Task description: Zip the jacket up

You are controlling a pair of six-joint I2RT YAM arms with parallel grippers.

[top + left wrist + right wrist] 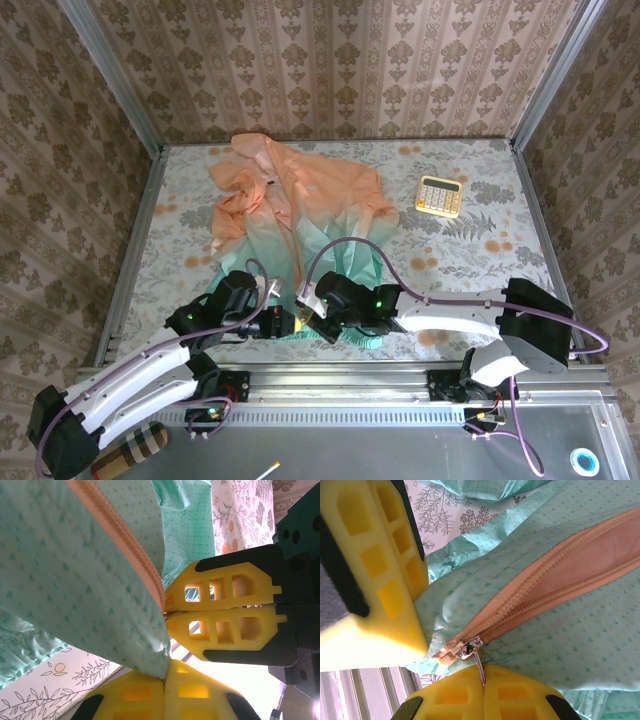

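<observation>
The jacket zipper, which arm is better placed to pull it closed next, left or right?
Right. The right gripper is shut on the zipper pull at the mint hem. The left gripper pinches the hem beside it, likely better as an anchor.

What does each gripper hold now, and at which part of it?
The right gripper pinches the zipper pull of the jacket. The left gripper grips the jacket's hem just below the zipper's bottom end.
</observation>
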